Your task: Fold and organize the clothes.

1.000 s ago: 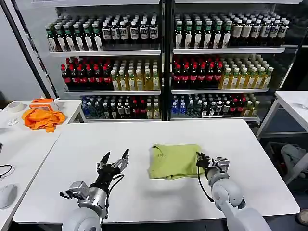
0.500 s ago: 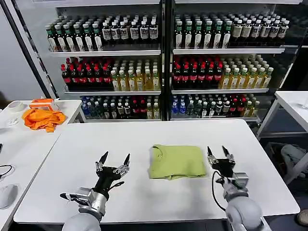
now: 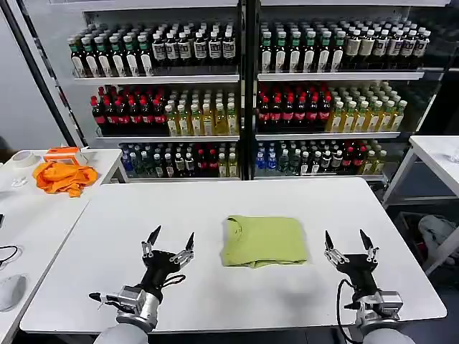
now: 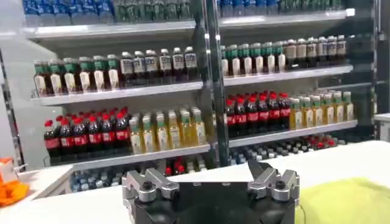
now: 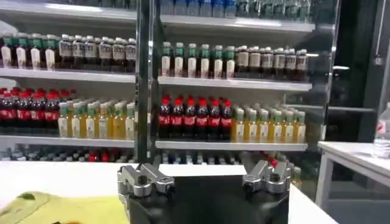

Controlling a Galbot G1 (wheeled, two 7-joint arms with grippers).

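Note:
The lime-green T-shirt [image 3: 264, 241] lies folded into a flat rectangle at the middle of the white table [image 3: 215, 208]; its edge also shows in the left wrist view [image 4: 347, 201] and the right wrist view [image 5: 36, 210]. My left gripper [image 3: 169, 241] stands open near the table's front, left of the shirt, fingers pointing level, nothing between them. On the other side, right of the shirt near the front edge, my right gripper [image 3: 348, 241] is open too and holds nothing. Both are apart from the cloth.
Drink coolers full of bottles [image 3: 244, 93] stand behind the table. A side table [image 3: 36, 208] on the left carries a bright orange cloth [image 3: 64, 177] and a tape roll [image 3: 24, 158]. Another white table [image 3: 437, 158] stands at the right.
My right gripper has let go of the shirt's right edge, opened, and drawn back toward the front right. The left gripper has drawn slightly back toward me, still open.

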